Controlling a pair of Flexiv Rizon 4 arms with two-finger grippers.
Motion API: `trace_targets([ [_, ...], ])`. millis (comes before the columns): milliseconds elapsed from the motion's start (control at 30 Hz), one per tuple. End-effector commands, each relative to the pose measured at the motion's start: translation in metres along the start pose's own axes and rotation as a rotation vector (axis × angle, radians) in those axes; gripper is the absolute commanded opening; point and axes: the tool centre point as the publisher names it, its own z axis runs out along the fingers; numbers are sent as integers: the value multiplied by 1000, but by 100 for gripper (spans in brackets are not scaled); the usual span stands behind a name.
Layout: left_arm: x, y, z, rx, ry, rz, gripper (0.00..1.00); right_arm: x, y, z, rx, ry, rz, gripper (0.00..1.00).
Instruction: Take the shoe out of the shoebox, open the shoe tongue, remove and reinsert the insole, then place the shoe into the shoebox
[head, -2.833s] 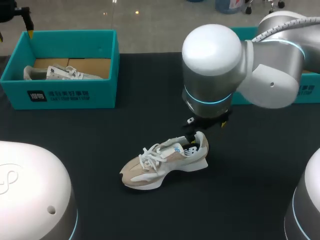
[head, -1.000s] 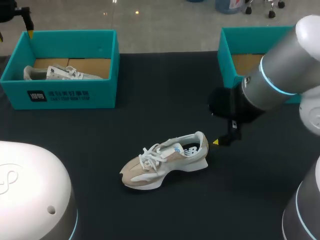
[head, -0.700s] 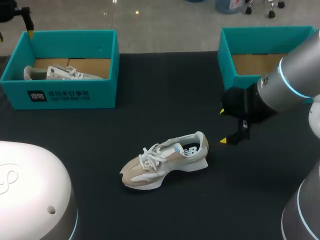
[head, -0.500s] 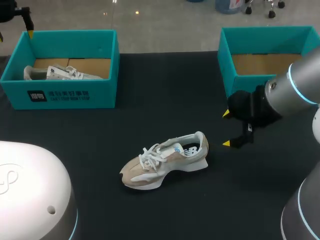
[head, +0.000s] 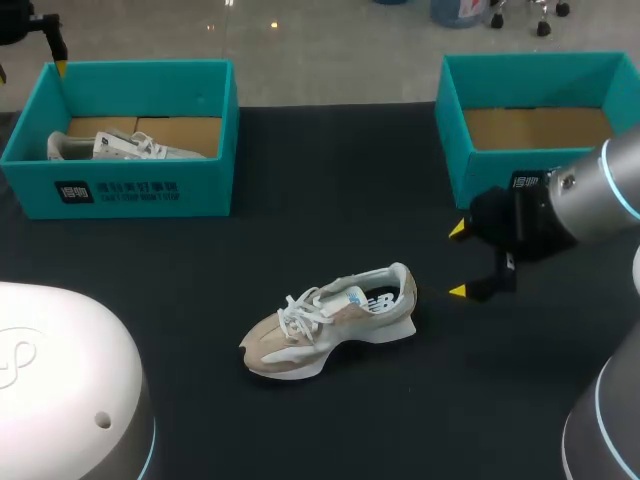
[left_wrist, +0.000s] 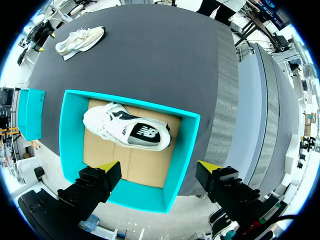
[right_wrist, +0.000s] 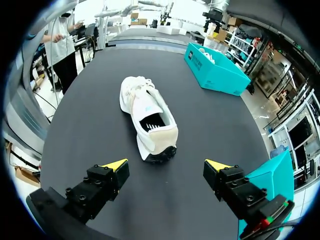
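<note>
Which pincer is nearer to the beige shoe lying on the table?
Right. The right pincer sits open just beyond the heel of the beige shoe, not touching; the left pincer hangs open above the left shoebox holding a white shoe.

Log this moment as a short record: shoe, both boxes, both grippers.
beige shoe: upright on its sole on the table, nothing touching it
left shoebox: holds a white shoe
right shoebox: only its cardboard floor shows inside
left gripper: open, above the left shoebox
right gripper: open, behind the beige shoe's heel, apart from it
</note>
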Motion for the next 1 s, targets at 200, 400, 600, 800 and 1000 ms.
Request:
trace_targets([
  [200, 0, -1, 0, -1, 2, 0, 100, -1, -23, 11, -123, -12, -15, 100],
  [400, 0, -1, 0, -1, 2, 0, 100, -5, -40, 21, -167, 3, -8, 100],
  [600, 0, -1, 0, -1, 2, 0, 100, -4, -50, 30, -222, 39, 0, 100],
  [800, 0, -1, 0, -1, 2, 0, 100, -3, -53, 32, -196, 40, -6, 100],
  [1000, 0, -1, 0, -1, 2, 0, 100, -3, -53, 32, -196, 40, -6, 100],
])
